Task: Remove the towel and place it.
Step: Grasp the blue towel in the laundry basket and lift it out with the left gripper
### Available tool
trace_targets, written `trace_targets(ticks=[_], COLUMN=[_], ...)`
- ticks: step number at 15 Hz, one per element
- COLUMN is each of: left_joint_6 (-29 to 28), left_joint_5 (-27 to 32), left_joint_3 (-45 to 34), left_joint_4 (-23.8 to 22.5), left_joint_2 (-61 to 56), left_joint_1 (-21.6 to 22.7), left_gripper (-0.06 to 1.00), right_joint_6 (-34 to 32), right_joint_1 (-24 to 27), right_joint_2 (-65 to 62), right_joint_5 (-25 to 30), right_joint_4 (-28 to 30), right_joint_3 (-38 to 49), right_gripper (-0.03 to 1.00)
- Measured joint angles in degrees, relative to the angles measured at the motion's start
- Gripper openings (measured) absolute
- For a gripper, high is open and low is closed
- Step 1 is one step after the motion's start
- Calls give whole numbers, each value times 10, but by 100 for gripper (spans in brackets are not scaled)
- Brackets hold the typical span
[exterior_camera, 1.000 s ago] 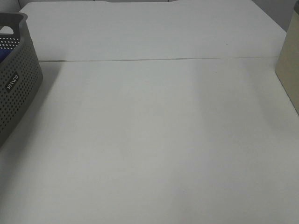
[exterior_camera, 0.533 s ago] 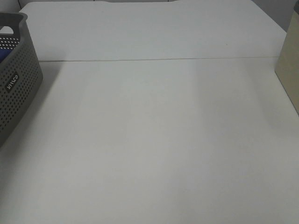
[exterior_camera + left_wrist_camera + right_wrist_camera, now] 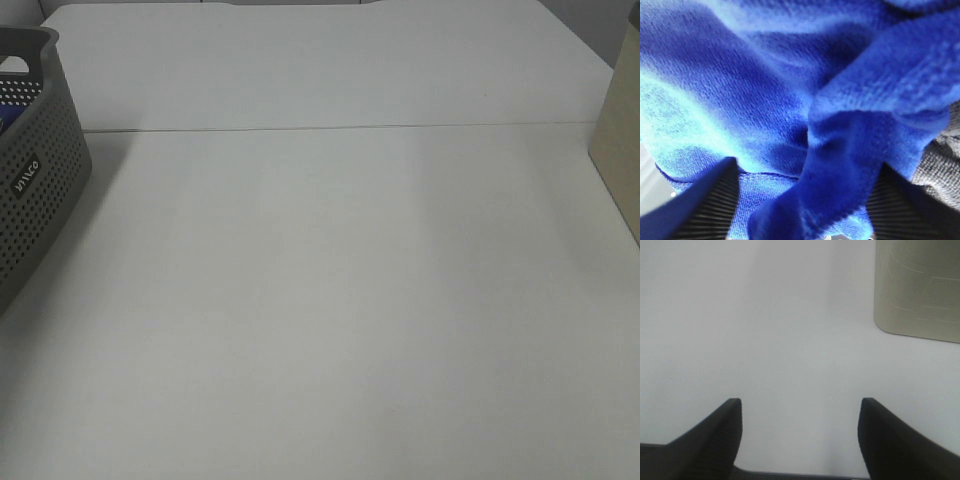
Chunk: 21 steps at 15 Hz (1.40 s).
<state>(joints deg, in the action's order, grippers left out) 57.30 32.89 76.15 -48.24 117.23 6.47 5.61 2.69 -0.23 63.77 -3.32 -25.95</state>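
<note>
The deep blue plush towel (image 3: 765, 100) fills the left wrist view, crumpled in folds. My left gripper (image 3: 807, 165) is open and pressed down into it, with a thick fold of towel standing between its two dark fingers (image 3: 710, 200). In the high view only a sliver of the towel (image 3: 5, 115) shows inside the grey perforated basket (image 3: 40, 190) at the left edge. Neither gripper shows in the high view. My right gripper (image 3: 800, 401) is open and empty, hovering over the bare white table (image 3: 765, 330).
A beige container (image 3: 620, 130) stands at the table's right edge and shows in the right wrist view (image 3: 920, 285) ahead of the right gripper. A seam (image 3: 340, 128) runs across the table. A grey textured surface (image 3: 940, 170) lies beside the towel.
</note>
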Motion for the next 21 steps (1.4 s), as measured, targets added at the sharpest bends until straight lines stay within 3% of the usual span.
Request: trace_targets(ticks=[5, 7, 11, 16, 19, 21], left_joint_6=[-8, -42, -73, -172, -187, -194], left_joint_5=[0, 9, 15, 22, 52, 65], left_joint_3=[0, 0, 0, 0, 0, 0], left_joint_4=[0, 0, 1, 29, 73, 143], left_joint_2=[0, -1, -11, -64, -125, -178], left_joint_1=[0, 0, 0, 0, 0, 0], left_gripper=[10, 1, 0, 0, 0, 0], right_joint_6=[0, 0, 0, 0, 0, 0], right_joint_1=[0, 0, 0, 0, 0, 0], right_joint_2=[0, 0, 0, 0, 0, 0], right_joint_5=[0, 0, 0, 0, 0, 0], right_joint_4=[0, 0, 0, 0, 0, 0], right_joint_3=[0, 0, 0, 0, 0, 0], right_gripper=[66, 66, 66, 66, 66, 66])
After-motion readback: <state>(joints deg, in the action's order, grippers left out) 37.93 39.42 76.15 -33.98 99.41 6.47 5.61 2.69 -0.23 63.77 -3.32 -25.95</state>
